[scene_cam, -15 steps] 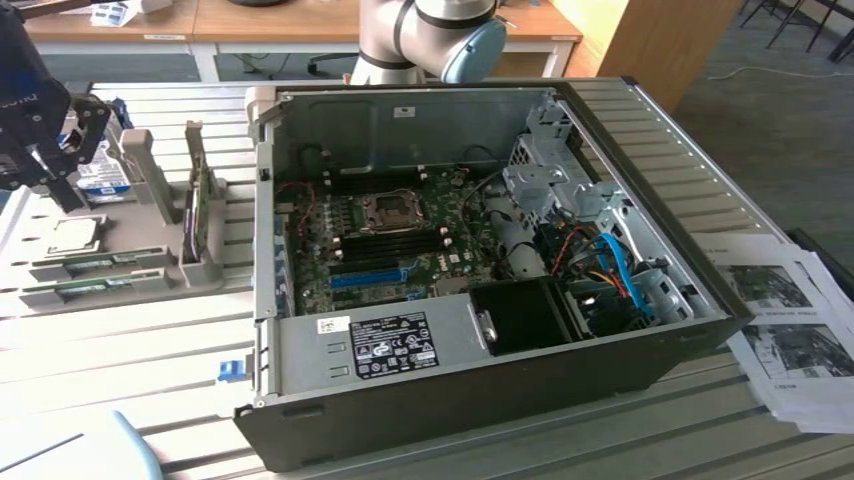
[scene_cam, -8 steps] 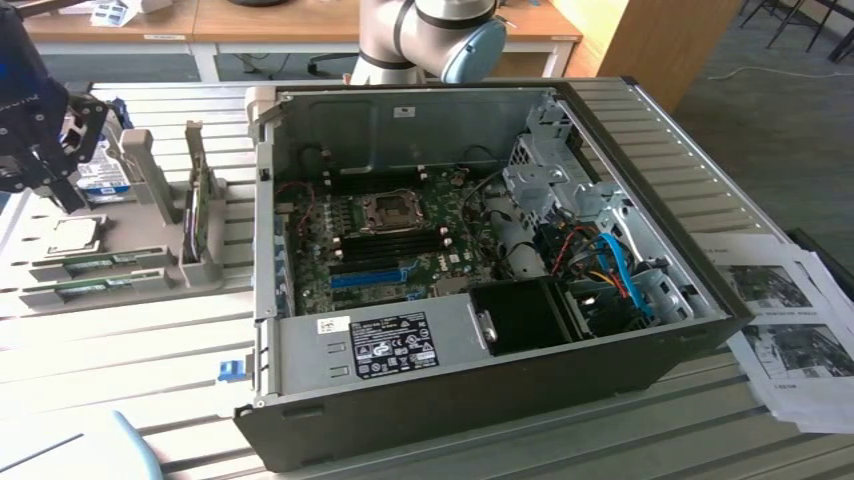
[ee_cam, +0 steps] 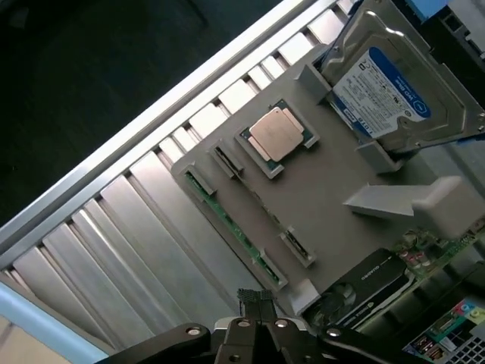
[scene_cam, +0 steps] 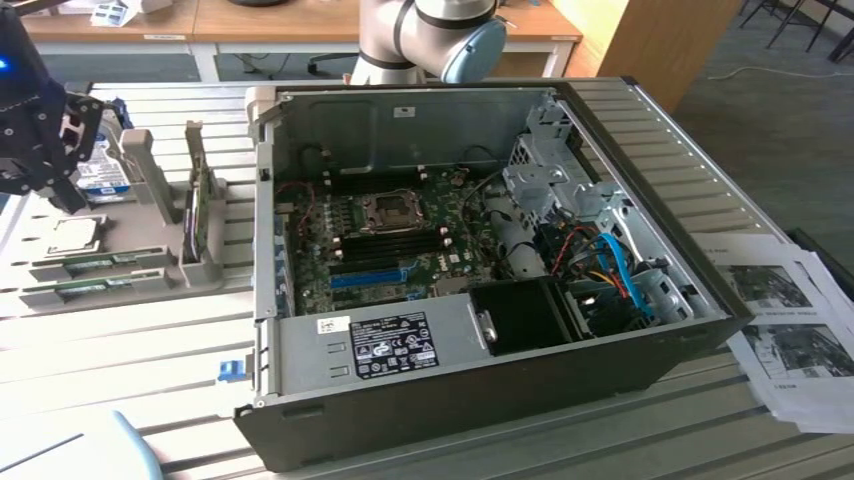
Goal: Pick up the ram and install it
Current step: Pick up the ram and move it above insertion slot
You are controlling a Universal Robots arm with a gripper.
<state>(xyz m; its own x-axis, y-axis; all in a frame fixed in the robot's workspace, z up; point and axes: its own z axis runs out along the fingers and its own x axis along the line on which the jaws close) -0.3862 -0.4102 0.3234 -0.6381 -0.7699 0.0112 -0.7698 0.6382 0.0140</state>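
Observation:
The ram [ee_cam: 235,231] is a thin green stick lying on edge in a slot of the grey parts holder [ee_cam: 333,189]; in the exterior view the ram [scene_cam: 80,291] is at the holder's near end, far left. My gripper [scene_cam: 63,196] hangs above the holder [scene_cam: 200,275], over its near end by the ram. In the wrist view the gripper [ee_cam: 258,303] is shut with nothing between its fingers, a short way above the ram's end. The open computer case [scene_cam: 441,400] lies mid-table with its motherboard [scene_cam: 400,262] and black memory slots [scene_cam: 400,240] exposed.
The holder also carries a hard drive [ee_cam: 394,95], a processor chip [ee_cam: 276,134] and a graphics card [ee_cam: 364,284] standing on edge. Printed sheets [scene_cam: 787,330] lie at the exterior view's right. The table edge [ee_cam: 114,152] runs beside the holder. The arm's base [scene_cam: 420,35] stands behind the case.

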